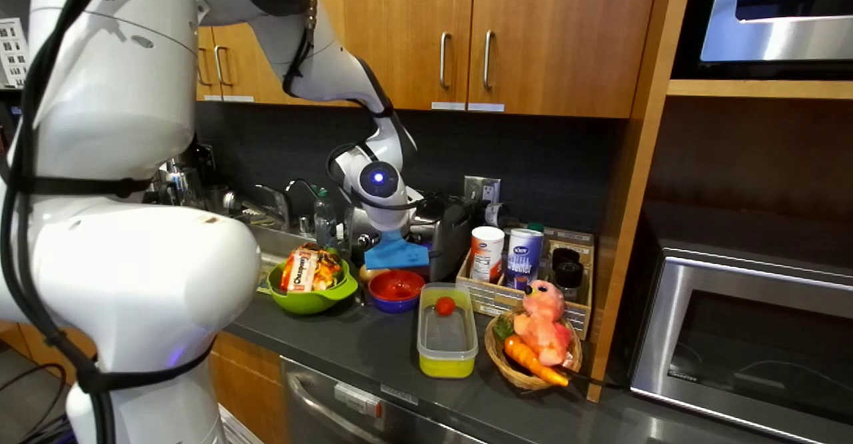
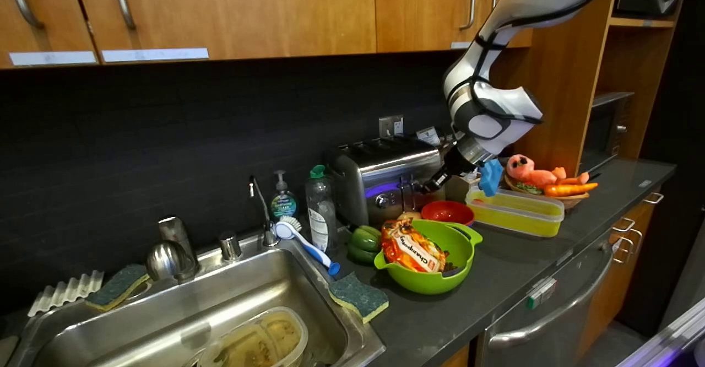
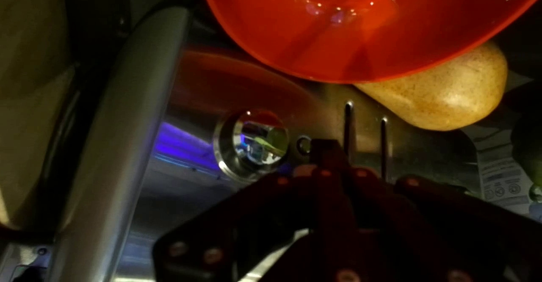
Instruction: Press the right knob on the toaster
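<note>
The shiny silver toaster (image 2: 380, 177) stands against the back wall; its dark side shows in an exterior view (image 1: 452, 241). In the wrist view, which looks inverted, its metal front (image 3: 317, 117) carries a round chrome knob (image 3: 260, 140) near the toaster's right end. A small round button (image 3: 303, 145) and two vertical slots lie beside it. A left knob (image 2: 384, 200) shows in an exterior view. My gripper (image 3: 325, 148) is shut and empty, its tips before the front between knob and slots. Contact cannot be told. The wrist hides the gripper in an exterior view.
A red bowl (image 3: 360, 28) and a yellowish pear-shaped item (image 3: 449, 91) sit close below the gripper. A green colander (image 2: 435, 281), a yellow container (image 2: 518, 221), a box of canisters (image 1: 573, 291) and a basket (image 1: 516, 377) stand nearby. The sink (image 2: 325, 323) lies to one side.
</note>
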Motion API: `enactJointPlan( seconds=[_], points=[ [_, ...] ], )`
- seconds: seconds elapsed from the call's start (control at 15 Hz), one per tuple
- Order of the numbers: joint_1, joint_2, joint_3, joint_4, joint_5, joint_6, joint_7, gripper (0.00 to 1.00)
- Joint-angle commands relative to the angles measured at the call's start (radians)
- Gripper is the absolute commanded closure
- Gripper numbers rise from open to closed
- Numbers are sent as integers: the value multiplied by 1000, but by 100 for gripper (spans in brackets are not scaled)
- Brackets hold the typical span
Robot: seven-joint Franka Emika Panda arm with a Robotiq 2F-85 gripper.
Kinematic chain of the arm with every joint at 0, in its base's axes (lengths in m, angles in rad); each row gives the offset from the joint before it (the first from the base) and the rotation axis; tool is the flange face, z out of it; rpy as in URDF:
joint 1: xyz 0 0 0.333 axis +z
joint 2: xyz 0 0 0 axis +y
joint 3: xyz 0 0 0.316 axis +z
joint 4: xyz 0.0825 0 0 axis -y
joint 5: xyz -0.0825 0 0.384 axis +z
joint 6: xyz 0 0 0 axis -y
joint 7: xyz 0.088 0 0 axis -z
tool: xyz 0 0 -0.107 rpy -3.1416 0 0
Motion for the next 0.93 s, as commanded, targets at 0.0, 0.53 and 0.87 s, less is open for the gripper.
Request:
enactJointPlan(
  seconds=[0.0, 0.53, 0.87],
  points=[
    [14, -14, -2, 6, 22, 33, -9, 100],
    [12, -19, -9, 11, 18, 50, -12, 100],
    [13, -17, -7, 14, 15, 54, -10, 100]
  ],
)
